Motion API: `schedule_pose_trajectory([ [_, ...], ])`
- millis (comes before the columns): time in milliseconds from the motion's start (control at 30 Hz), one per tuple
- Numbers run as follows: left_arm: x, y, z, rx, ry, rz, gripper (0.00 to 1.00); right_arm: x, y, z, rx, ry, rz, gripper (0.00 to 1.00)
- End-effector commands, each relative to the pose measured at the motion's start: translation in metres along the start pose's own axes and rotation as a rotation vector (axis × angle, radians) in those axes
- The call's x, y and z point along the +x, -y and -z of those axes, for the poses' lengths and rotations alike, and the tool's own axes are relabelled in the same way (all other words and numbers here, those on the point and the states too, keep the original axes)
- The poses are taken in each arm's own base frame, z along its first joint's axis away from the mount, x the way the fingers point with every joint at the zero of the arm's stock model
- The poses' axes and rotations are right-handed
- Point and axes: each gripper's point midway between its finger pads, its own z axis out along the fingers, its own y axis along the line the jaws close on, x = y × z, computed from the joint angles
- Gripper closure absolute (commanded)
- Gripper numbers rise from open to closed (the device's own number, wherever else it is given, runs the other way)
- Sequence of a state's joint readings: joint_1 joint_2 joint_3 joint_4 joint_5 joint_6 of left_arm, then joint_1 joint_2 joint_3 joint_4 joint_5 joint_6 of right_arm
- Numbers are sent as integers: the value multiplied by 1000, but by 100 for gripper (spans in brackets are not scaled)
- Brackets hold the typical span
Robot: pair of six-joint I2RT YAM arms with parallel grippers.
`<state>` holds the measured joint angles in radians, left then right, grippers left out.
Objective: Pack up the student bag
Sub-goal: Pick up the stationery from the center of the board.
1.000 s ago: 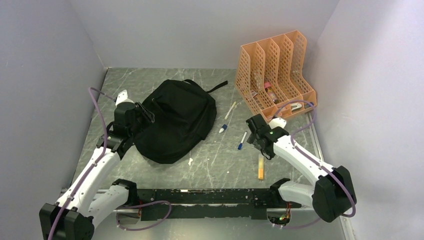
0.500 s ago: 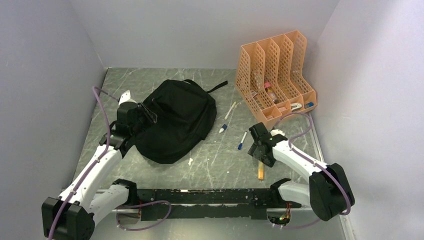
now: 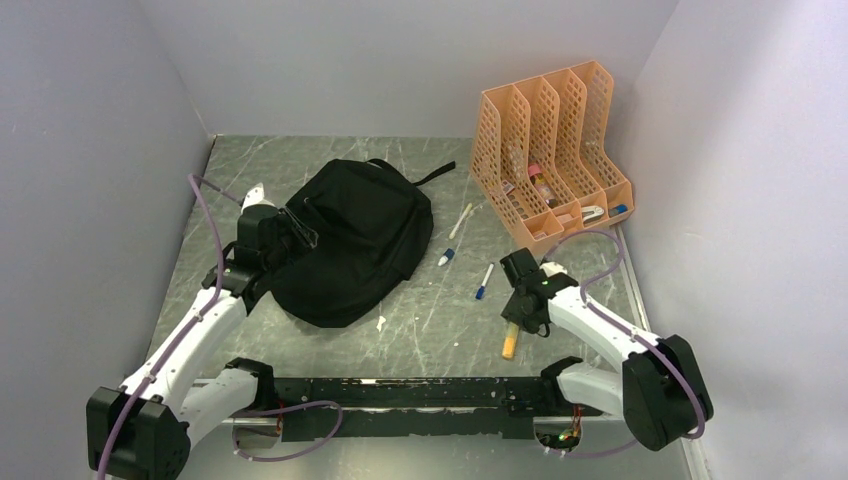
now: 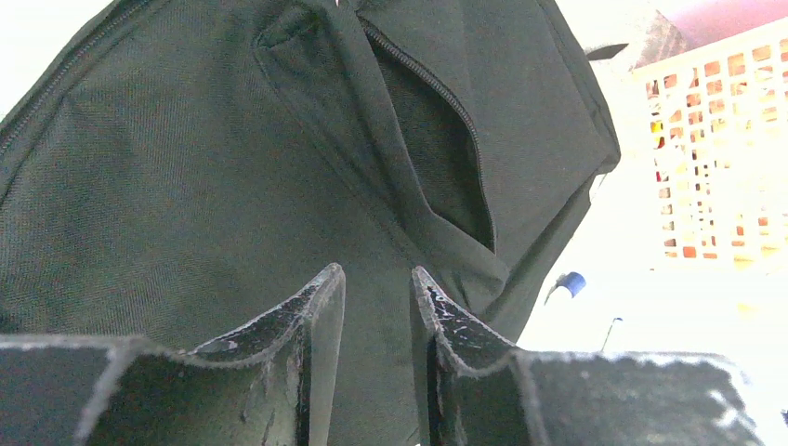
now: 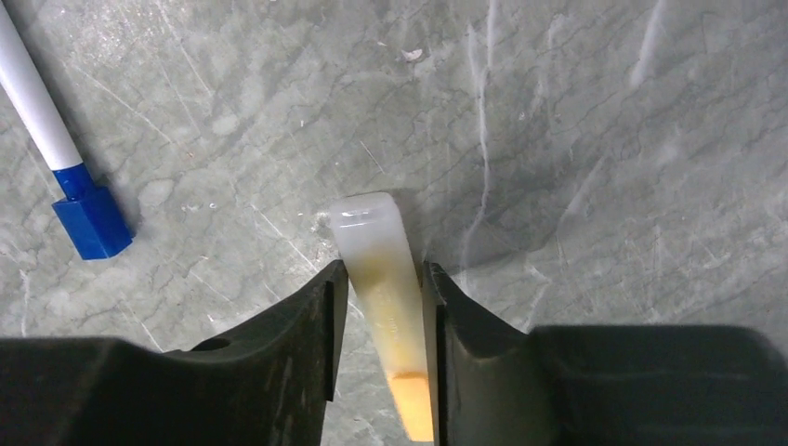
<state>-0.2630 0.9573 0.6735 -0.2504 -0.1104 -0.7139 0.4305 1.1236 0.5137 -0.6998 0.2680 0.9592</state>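
Note:
The student bag (image 3: 350, 240) lies floppy and black on the left half of the table, with an unzipped pocket slit (image 4: 437, 158) showing in the left wrist view. At the bag's left edge, my left gripper (image 3: 296, 228) has its narrow-set jaws (image 4: 376, 274) part open over the black fabric. My right gripper (image 3: 520, 322) points down at the table on the right. It is shut (image 5: 384, 269) on an orange marker (image 5: 381, 251) with a translucent cap, both fingers touching its sides. The marker's orange end (image 3: 510, 343) sticks out below the gripper toward the near edge.
An orange mesh file organiser (image 3: 550, 150) holding small items stands at the back right. A blue-capped white pen (image 3: 484, 281) lies just left of the right gripper, and another pen (image 3: 455, 235) lies beside the bag. Grey walls enclose the table.
The right gripper came down toward the near edge and closed its jaws on the orange marker, which has shifted and tilted. The left gripper has barely moved at the bag.

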Motion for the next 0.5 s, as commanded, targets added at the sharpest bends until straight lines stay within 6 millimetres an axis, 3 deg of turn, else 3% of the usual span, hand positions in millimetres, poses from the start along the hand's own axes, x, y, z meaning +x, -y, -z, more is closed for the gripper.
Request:
schedule_pose_trajectory([
  [0, -7, 9, 0, 43, 20, 7, 63, 2, -7, -4, -24, -19, -9, 65],
  [100, -9, 12, 1, 55, 21, -9, 62, -3, -13, -2, -47, -4, -15, 75],
  [267, -11, 47, 4, 234, 1, -78, 61, -35, -40, 16, -140, 100, -37, 100],
  [467, -10, 105, 18, 488, -35, -159, 49, -88, -109, 67, -431, 245, -47, 100],
])
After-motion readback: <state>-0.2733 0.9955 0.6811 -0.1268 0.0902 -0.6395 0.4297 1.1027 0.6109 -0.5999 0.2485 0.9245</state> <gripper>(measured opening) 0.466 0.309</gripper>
